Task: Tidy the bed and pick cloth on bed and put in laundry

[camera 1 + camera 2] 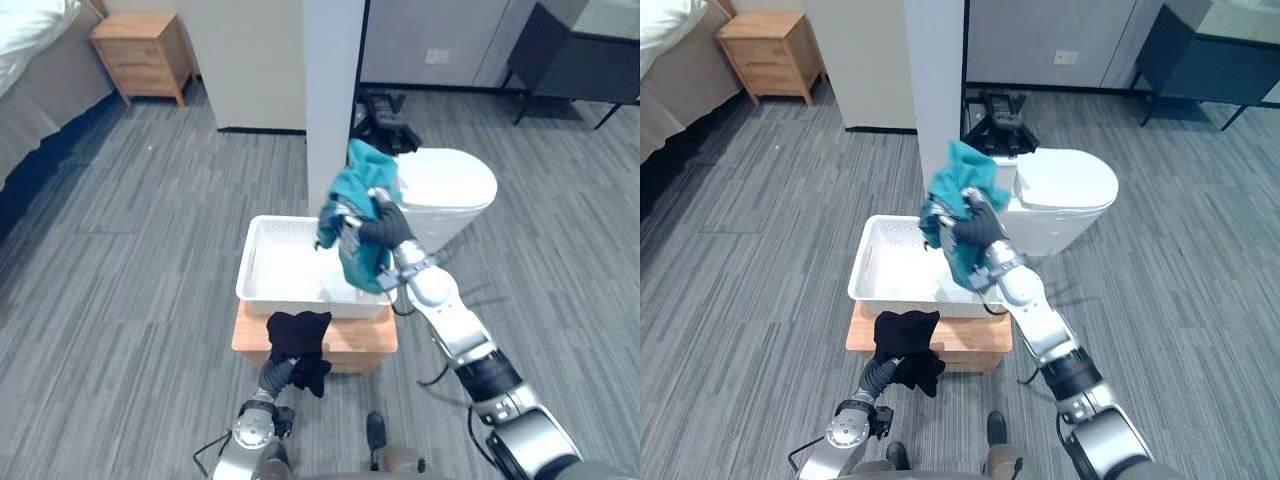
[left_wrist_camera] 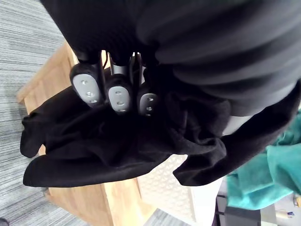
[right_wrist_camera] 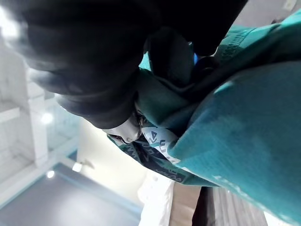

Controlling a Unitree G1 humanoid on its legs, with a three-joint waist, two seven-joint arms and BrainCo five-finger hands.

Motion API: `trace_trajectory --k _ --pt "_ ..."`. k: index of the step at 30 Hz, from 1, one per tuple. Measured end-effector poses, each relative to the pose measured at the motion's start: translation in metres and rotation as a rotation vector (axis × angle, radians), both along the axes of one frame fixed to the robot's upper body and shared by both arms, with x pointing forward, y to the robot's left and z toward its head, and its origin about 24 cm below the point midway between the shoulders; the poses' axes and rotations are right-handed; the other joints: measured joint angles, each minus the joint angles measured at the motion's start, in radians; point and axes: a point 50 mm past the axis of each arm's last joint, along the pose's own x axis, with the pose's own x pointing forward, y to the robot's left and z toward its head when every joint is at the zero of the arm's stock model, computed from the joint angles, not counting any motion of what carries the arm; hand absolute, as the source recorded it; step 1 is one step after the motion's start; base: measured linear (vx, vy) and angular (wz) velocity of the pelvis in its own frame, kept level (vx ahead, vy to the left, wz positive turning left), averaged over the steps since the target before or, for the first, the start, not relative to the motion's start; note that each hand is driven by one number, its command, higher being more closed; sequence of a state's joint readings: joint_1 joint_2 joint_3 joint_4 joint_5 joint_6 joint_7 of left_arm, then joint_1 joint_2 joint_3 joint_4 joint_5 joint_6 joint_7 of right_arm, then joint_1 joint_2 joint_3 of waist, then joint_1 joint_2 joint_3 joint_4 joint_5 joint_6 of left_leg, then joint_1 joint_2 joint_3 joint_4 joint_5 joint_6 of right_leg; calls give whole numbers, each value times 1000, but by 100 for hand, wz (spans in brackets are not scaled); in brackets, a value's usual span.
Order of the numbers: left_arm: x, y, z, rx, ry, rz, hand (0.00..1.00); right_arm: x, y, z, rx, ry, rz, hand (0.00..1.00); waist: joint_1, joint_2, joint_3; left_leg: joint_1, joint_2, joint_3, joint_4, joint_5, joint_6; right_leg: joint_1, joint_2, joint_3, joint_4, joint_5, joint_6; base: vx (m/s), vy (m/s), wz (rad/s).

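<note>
A teal cloth (image 1: 362, 170) is held bunched in the right hand (image 1: 385, 228), whose fingers are curled round its folds. It is raised above the right end of a white laundry basket (image 1: 248, 262), with its lower part hanging down in front of the basket's right side. In the right wrist view, one fingertip is seen pressed into the teal fabric beneath the dark cover.

The basket is set on a low wooden worktop (image 1: 350, 340), and its perforated floor is seen bare on the left side.

A black cloth (image 1: 298, 335) is gripped by the left hand (image 2: 117, 92). It is held up at the near edge of the worktop, just short of the basket's front wall. In the left wrist view, the grey-tipped fingers are seen closed into the black fabric, which is draped in loose folds below them.

A white pillar (image 1: 333, 90) stands directly behind the basket, and a white round-topped object (image 1: 455, 185) is placed just to its right.

Well apart at the far left, a wooden nightstand (image 1: 143, 55) is seen beside the corner of a bed (image 1: 35, 60), which is covered in pale bedding. The grey plank floor (image 1: 130, 250) extends between the bed and the worktop.
</note>
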State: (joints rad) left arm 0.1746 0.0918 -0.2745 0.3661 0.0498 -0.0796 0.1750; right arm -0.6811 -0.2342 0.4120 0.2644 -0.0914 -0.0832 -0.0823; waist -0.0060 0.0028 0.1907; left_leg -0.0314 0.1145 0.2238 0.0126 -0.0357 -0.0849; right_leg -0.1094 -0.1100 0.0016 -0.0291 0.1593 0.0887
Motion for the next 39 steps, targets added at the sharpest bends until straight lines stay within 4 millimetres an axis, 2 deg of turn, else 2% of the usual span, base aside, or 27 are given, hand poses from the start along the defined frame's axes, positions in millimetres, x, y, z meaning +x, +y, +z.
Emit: trace_trajectory --k 4,8,9,11,15,16,22,26,27,28,29,30,32,33,34,35,36,39 --pt "6 1 13 -13 -71 -10 100 18 -1 19 -78 -48 -43 100 9 51 78 -68 -6 -27 -16 31 -2 -59 -10 -10 3 13 -1 -125 2 26" --pt "13 -7 37 -58 -199 -59 100 43 -17 40 -190 -74 -152 100 21 123 172 -98 -8 -37 -95 127 -8 -115 -11 -45 2 17 3 -70 -32 23" --pt "14 -9 41 -68 -218 -72 100 47 -20 45 -202 -81 -174 100 20 132 185 -101 -8 -39 -109 142 -9 -123 -11 -51 2 20 3 -81 -15 17" --pt "15 -17 55 -110 -290 -121 100 62 -39 65 -258 -110 -279 100 22 149 222 -143 -11 -45 -112 165 -3 -157 -14 -59 -3 33 9 -77 3 10" --pt "15 -23 61 -180 -316 -139 100 73 -83 86 -286 -123 -452 100 25 183 247 -168 -16 -71 -111 180 4 -162 -14 -84 -11 44 6 -26 23 21" --pt "14 -25 63 -197 -321 -147 100 75 -95 92 -293 -132 -502 0 29 191 251 -172 -17 -72 -110 180 5 -165 -15 -84 -11 44 6 3 29 5" --pt "13 -34 69 -243 -342 -178 100 75 -144 89 -309 -79 -662 0 25 197 253 -167 -19 -54 -109 183 9 -170 -15 -67 -11 46 10 17 16 -8" --pt "12 -44 80 -273 -379 -215 100 69 -167 55 -438 -24 -730 0 19 198 252 -123 -16 -23 -111 180 10 -140 -10 -40 -13 46 10 13 11 -18" --pt "13 -45 84 -280 -395 -220 100 67 -171 41 -475 -2 -739 0 18 198 252 -107 -13 -17 -115 177 11 -128 -7 -33 -14 46 11 -8 5 -19" --pt "14 -48 90 -289 -419 -234 100 61 -174 18 -511 31 -743 0 19 196 250 -86 -10 -6 -115 173 9 -110 -2 -24 -19 44 12 -21 3 -23" --pt "16 -49 97 -295 -449 -245 100 53 -170 -4 -546 41 -735 0 16 192 247 -65 -9 5 -116 162 3 -91 2 -20 -27 30 25 -25 3 -25" --pt "17 -49 100 -295 -463 -248 100 49 -165 -17 -564 47 -722 0 14 188 240 -58 -9 13 -116 159 3 -87 4 -15 -28 29 24 -11 -4 -28" --pt "20 -44 111 -289 -514 -257 100 30 -138 -67 -612 103 -640 0 -16 165 167 -49 -5 35 -116 151 1 -82 11 2 -44 26 21 27 -16 -27" --pt "22 -43 115 -287 -529 -256 100 23 -133 -78 -613 119 -623 0 -21 158 152 -40 -3 39 -116 148 0 -76 11 5 -46 26 21 56 -20 -17" --pt "27 -37 124 -295 -568 -234 100 9 -126 -95 -622 137 -595 0 -37 143 131 -18 6 45 -116 139 -6 -55 13 9 -49 22 25 47 -13 -23" --pt "35 -28 135 -296 -619 -203 100 -8 -125 -112 -616 166 -585 0 -39 122 93 -6 8 60 -116 132 -7 -51 13 25 -52 19 30 45 -8 -25" --pt "39 -22 142 -290 -649 -183 100 -16 -125 -119 -614 179 -584 0 -41 109 72 -4 9 66 -116 129 -7 -51 13 29 -54 19 31 40 -2 -27" --pt "66 11 180 -254 -826 -49 100 -44 -132 -139 -558 248 -627 0 -80 52 15 39 8 86 -116 113 -11 -16 13 44 -62 18 32 31 3 -15"
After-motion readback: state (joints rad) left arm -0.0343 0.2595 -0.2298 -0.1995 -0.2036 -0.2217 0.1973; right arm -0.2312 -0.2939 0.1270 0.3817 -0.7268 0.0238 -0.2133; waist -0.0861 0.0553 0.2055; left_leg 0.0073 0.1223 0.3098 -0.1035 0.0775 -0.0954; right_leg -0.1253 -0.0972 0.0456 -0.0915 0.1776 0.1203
